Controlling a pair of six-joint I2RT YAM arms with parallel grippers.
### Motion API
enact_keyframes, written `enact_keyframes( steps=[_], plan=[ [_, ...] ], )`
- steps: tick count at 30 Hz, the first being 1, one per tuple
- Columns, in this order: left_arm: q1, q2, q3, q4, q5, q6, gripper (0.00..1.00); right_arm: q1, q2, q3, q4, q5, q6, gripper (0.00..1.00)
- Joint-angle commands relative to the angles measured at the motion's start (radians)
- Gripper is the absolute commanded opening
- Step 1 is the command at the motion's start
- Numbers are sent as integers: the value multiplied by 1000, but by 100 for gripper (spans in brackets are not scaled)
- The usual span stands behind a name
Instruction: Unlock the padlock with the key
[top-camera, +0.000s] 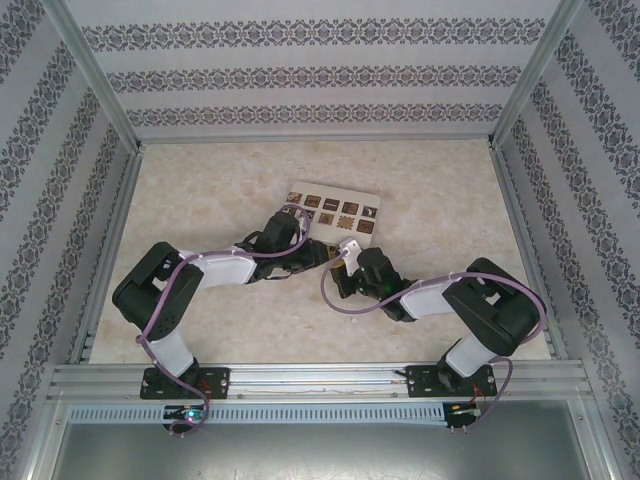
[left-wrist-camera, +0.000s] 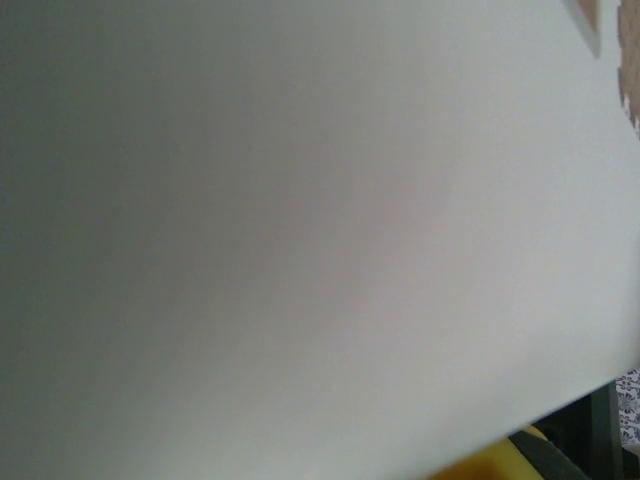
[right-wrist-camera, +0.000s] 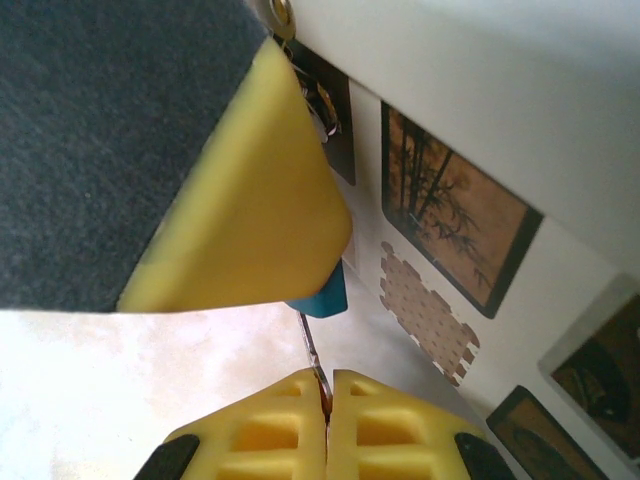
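Observation:
The small blue padlock (right-wrist-camera: 325, 296) hangs just above the table, mostly covered by a yellow pad (right-wrist-camera: 250, 190) of my left gripper (top-camera: 316, 256), which is closed on it. A thin metal key (right-wrist-camera: 312, 350) runs from the padlock's underside down into my right gripper (right-wrist-camera: 327, 388), whose yellow fingers are shut on the key's head. Seen from above, the two grippers meet tip to tip at the table's middle, the right gripper (top-camera: 345, 256) just right of the left. The padlock's shackle is hidden behind the pad.
A white box with brown picture tiles (top-camera: 335, 212) lies just behind the grippers, and its face (right-wrist-camera: 470, 215) is close on the right. The same white box (left-wrist-camera: 300, 230) sits very near the left wrist camera. Metal frame rails (top-camera: 320, 378) line the near edge.

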Motion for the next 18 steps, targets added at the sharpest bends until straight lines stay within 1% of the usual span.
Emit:
enact_keyframes(
  steps=[1, 6, 18],
  plan=[
    [-10, -40, 22, 59, 36, -25, 25, -10, -13, -12, 40, -2, 21, 0],
    [-10, -38, 26, 58, 35, -27, 25, -14, -33, -33, 43, 10, 27, 0],
    [-10, -37, 28, 56, 39, -27, 25, -19, -52, -39, 48, -13, 33, 0]
  ],
)
